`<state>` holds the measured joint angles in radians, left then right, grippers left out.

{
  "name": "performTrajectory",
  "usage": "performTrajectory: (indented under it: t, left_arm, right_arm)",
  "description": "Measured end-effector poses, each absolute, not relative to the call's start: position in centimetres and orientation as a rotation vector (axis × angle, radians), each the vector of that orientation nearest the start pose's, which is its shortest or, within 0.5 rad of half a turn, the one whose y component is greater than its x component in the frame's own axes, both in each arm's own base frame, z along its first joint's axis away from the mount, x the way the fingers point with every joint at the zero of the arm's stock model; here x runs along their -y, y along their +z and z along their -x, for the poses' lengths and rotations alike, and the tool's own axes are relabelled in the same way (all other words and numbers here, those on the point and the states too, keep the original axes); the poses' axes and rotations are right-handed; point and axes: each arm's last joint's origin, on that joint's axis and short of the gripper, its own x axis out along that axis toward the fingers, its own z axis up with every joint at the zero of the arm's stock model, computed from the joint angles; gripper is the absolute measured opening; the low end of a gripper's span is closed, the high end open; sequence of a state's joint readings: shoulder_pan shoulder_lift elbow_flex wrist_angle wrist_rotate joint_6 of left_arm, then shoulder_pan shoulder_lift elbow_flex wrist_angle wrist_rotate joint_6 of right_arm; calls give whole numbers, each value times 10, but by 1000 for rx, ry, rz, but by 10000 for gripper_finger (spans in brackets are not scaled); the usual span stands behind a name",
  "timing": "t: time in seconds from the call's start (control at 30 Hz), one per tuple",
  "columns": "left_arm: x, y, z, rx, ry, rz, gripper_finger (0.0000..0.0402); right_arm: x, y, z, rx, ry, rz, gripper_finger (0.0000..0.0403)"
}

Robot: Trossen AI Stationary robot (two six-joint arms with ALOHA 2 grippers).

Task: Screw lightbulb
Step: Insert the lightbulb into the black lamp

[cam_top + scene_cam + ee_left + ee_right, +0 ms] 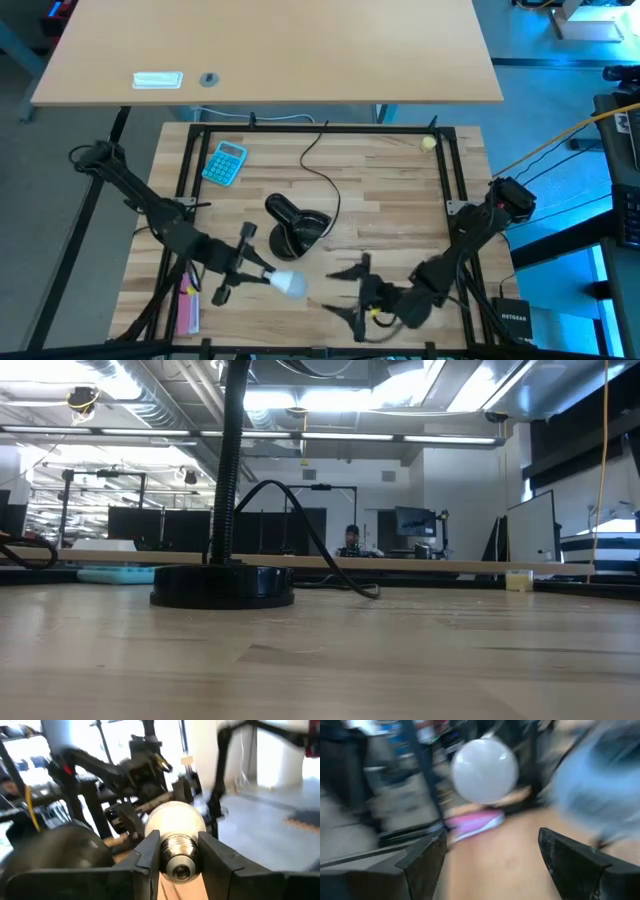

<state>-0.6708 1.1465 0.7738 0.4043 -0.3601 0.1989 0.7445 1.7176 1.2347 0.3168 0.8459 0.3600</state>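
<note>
The left tool (262,272) is clamped on the screw base of the lightbulb (291,285), which hangs high above the front part of the wooden worktop (390,190), its white globe pointing toward the right arm; in the left wrist view the metal base sits pinched between both fingers (150,851). Just beside the globe, the right tool (345,290) stands with its fingers spread wide and nothing between them. A pink object (188,308) lies near the left arm. Farther back stands the black lamp (295,225), its cord (322,165) curling away. Beyond it lie a blue calculator (225,162) and a small yellow ball (428,143).
</note>
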Motion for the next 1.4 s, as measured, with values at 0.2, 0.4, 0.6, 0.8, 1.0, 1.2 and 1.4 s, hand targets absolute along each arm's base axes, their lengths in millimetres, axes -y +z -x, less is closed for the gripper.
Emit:
performTrajectory:
  t: [0.2, 0.4, 0.6, 0.8, 1.0, 1.2, 1.4]
  left_arm:
    - [138, 336, -202, 202, -255, -118, 90]
    - [132, 341, -204, 248, -224, -92, 90]
    - [130, 343, -204, 258, -198, -78, 90]
    - [128, 342, -205, 242, -130, -48, 90]
    - [125, 342, -206, 235, -97, -19, 90]
    - [124, 342, -207, 232, -90, -6, 90]
    - [124, 341, -207, 224, -90, -12, 90]
  right_arm:
    - [-239, 321, -307, 15, -354, -10, 314]
    - [-222, 347, -327, 90, -263, -17, 314]
    - [-205, 357, -342, 129, -144, -45, 314]
    - [-193, 353, -353, 132, -151, -66, 314]
    - [-190, 347, -360, 116, -167, -38, 314]
    - [-185, 348, -362, 129, -182, -8, 314]
    - [-181, 348, -366, 134, -136, -3, 314]
